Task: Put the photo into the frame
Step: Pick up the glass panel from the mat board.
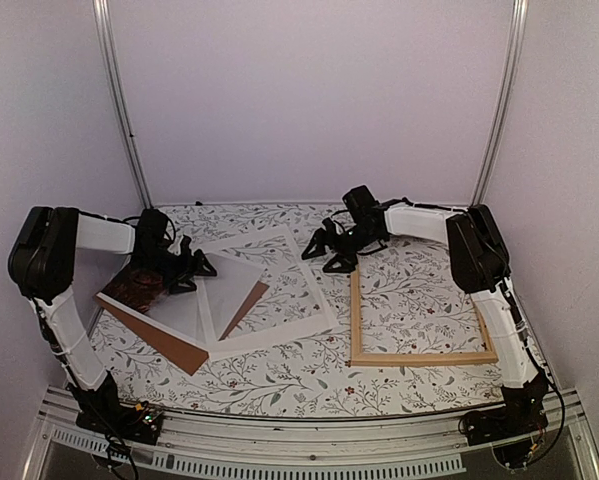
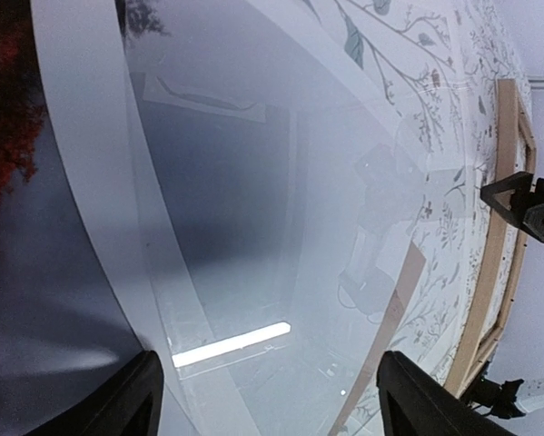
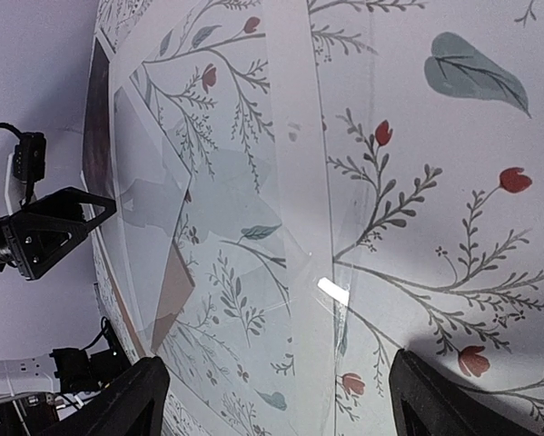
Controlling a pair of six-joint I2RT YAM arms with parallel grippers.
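1. The photo (image 1: pixel 142 286) lies flat by the left edge of the counter (image 1: pixel 279 375), with its dark reddish band towards that edge. It rests on a brown backing board (image 1: pixel 164 338).
2. The frame (image 1: pixel 419 357), made of light wood strips, lies flat near the counter's right edge. It is well apart from the photo, and a white mat (image 1: pixel 304 290) lies between them.
3. The left hand (image 1: pixel 191 275) hovers over the photo with its fingers spread wide, holding nothing.
4. The right hand (image 1: pixel 327 255) hangs near the frame's far left corner, also spread wide and holding nothing.
5. Risk: the photo is thin and lies flush on the board, so closing fingers may slide or crease it, or pinch the board along with it.
6. Risk: carrying the photo across could snag and drag the mat.
7. Risk: the frame looks light and a close fit, so a skewed photo could catch on a strip or push the frame out of place.
8. Count: one photo, one frame, one mat, one backing board and two hands.
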